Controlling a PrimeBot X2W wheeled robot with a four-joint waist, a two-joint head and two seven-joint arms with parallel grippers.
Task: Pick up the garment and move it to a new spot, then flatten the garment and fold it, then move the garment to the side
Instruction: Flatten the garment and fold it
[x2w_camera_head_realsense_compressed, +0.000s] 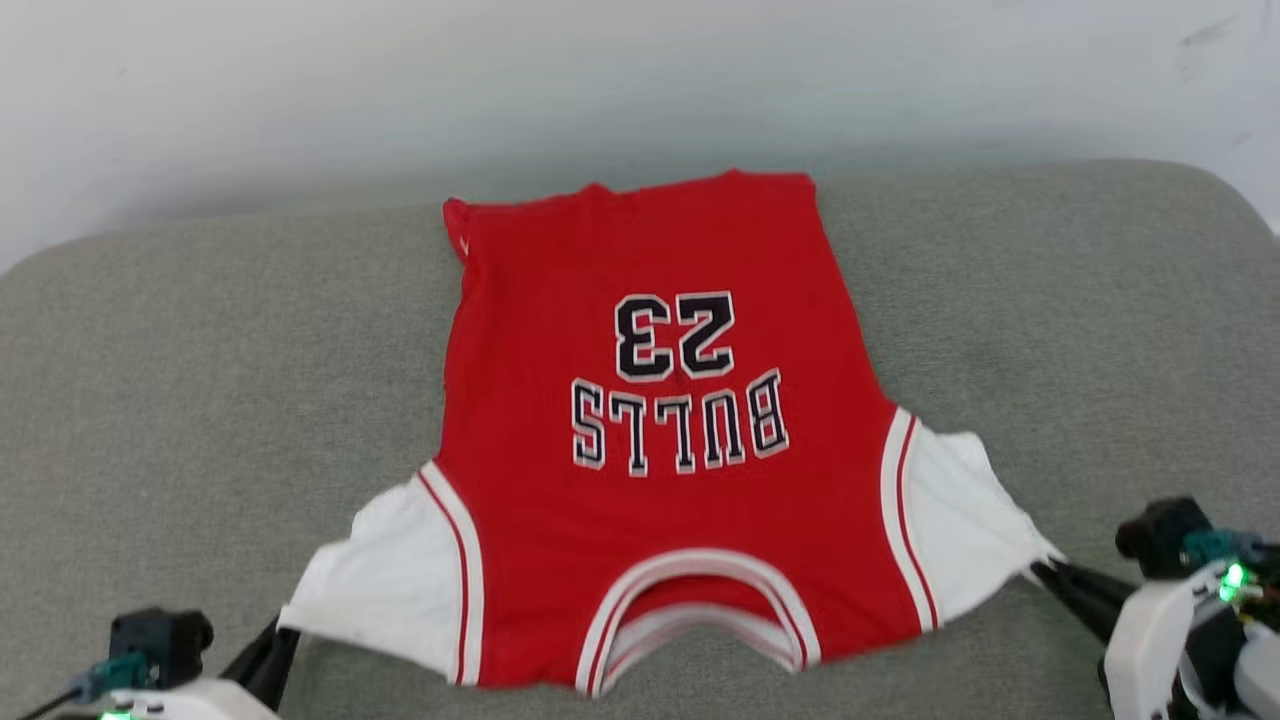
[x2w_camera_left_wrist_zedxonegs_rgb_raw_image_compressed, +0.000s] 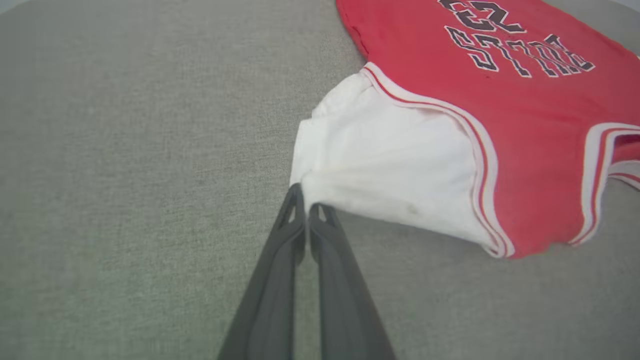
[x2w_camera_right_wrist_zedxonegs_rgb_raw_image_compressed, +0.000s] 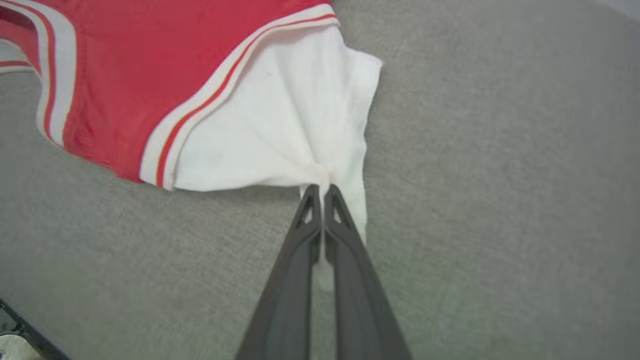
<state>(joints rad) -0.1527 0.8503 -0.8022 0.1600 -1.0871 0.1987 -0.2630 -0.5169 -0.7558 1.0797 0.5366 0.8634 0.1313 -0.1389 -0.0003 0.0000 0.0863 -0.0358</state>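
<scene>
The left gripper (x2w_camera_left_wrist_zedxonegs_rgb_raw_image_compressed: 304, 199) is reaching in low from the near left, fingers pinching shut on a sleeve of the garment (x2w_camera_head_realsense_compressed: 660, 250). The right gripper (x2w_camera_right_wrist_zedxonegs_rgb_raw_image_compressed: 321, 190) is clamping the opposite sleeve likewise.

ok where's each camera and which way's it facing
Head view: on the head, facing down at the shirt on a grey cushion; left pincer, right pincer in the lower corners.
Left wrist view: on the left wrist, facing along its fingers to a pinched white sleeve.
Right wrist view: on the right wrist, likewise, the other sleeve.
Both wrist views share the striped collar.
</scene>
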